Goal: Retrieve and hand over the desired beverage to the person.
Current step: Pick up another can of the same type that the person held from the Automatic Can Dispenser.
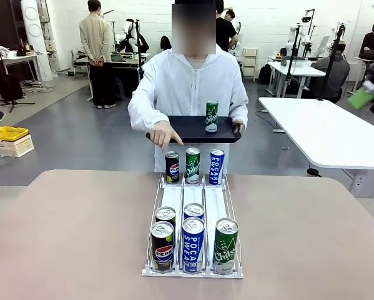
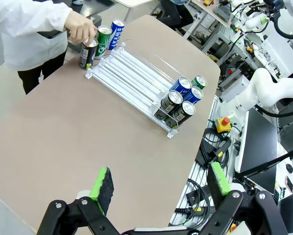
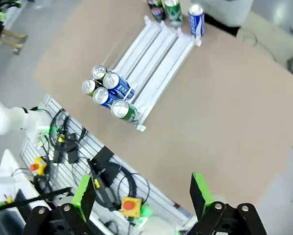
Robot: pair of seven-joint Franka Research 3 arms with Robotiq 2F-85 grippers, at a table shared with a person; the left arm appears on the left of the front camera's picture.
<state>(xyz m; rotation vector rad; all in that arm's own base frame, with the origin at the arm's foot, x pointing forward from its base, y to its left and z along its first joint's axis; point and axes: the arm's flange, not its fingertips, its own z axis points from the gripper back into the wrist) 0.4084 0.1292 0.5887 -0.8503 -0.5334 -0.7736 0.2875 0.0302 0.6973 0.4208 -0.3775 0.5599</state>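
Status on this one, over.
Open, empty: left gripper, right gripper. A person's hand at far black can, end of rack. Nothing blocking.

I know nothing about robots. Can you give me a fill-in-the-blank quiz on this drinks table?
1. The person holds a black tray carrying one ___ can.
2. The person's hand reaches the far Pepsi can, coloured ___.
3. The rack holds ___ cans at the robot's end.
4. The left gripper and right gripper both have jaws ___.
Missing words: green, black, five, open.
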